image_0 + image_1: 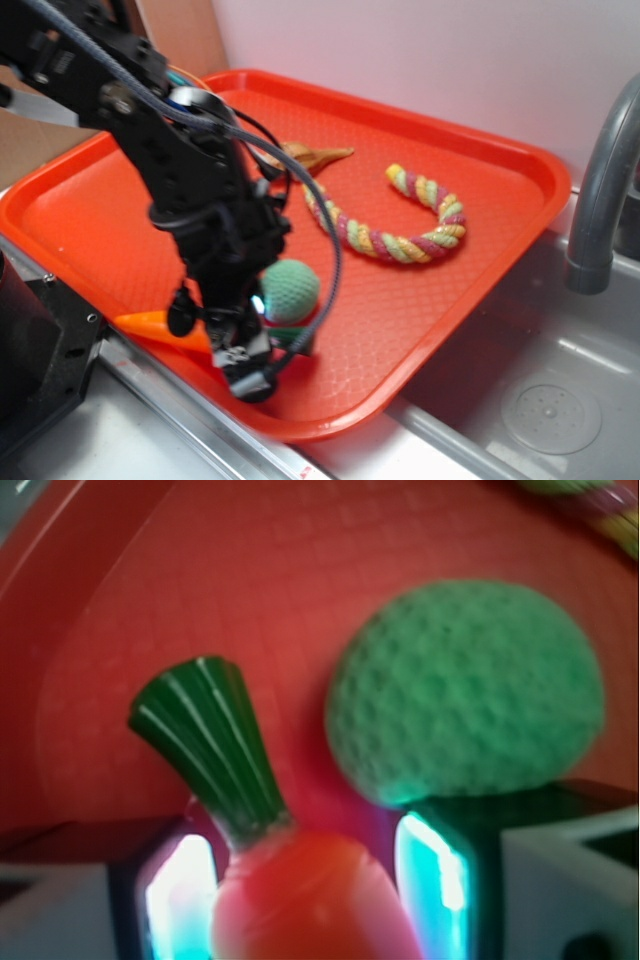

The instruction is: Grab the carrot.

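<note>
Gripper [262, 340] straddles the carrot [300, 890] at the tray's [90, 220] front edge, fingers either side, grip unclear; green ball [292, 292] crowds alongside, rope ring [395, 225] mid-tray, sink [540, 400] beside.

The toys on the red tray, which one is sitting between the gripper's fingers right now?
The carrot: orange with a green stub top, it lies between the gripper fingers. The green ball sits beside them, the rope ring farther off.
</note>
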Robot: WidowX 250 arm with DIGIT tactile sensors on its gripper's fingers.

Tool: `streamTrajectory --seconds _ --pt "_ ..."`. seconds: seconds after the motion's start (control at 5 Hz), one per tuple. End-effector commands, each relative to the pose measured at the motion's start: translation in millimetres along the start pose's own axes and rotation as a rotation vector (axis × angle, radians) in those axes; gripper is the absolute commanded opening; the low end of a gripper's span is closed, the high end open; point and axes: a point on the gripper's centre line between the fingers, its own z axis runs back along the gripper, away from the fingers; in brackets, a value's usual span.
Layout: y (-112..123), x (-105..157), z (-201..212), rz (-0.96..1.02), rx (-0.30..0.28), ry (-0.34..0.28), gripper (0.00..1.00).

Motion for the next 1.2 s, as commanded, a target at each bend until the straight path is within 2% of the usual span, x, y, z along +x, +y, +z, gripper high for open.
streamTrajectory --seconds 0.0,0.2,0.4,0.6,0.8,1.0 --pt "30.2 -9.1 95.7 0.232 -0.023 0.027 0.00" --pt "54.1 -16.7 132.6 0.364 0.004 0.057 0.00" --pt "79.3 -26.1 146.5 0.452 0.049 0.062 0.00" --pt "101.1 -26.6 157.7 0.493 0.121 0.056 0.00" --pt "107.2 -26.7 180.2 0.527 0.228 0.076 0.00" --pt "99.9 -36.8 193.9 0.578 0.289 0.099 0.00"
